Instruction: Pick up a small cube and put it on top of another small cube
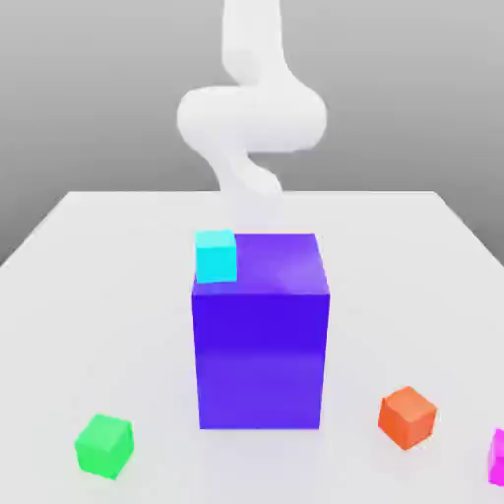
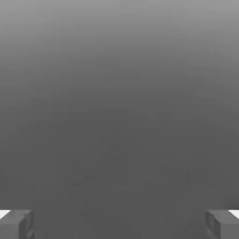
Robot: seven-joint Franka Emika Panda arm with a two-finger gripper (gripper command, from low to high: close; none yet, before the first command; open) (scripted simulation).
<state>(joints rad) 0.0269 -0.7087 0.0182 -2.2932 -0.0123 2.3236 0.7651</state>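
Observation:
The small magenta-pink cube [image 1: 497, 457] lies at the front of the white table [image 1: 98, 295], on the exterior view's far right, cut off by the picture's edge. At the front on the exterior view's left sits the small green cube [image 1: 103, 446], far apart from the pink one. My white arm [image 1: 251, 118] rises behind the big block at the back of the table. In the hand view my gripper [image 2: 119, 225] is open: its two grey fingertips [image 2: 16, 224] stand wide apart with nothing between them, against a plain grey background.
A tall purple-blue block [image 1: 261, 340] stands mid-table between the arm and the small cubes. A cyan cube [image 1: 216, 256] shows at the block's upper corner on the exterior view's left. An orange cube [image 1: 408, 416] lies near the pink one.

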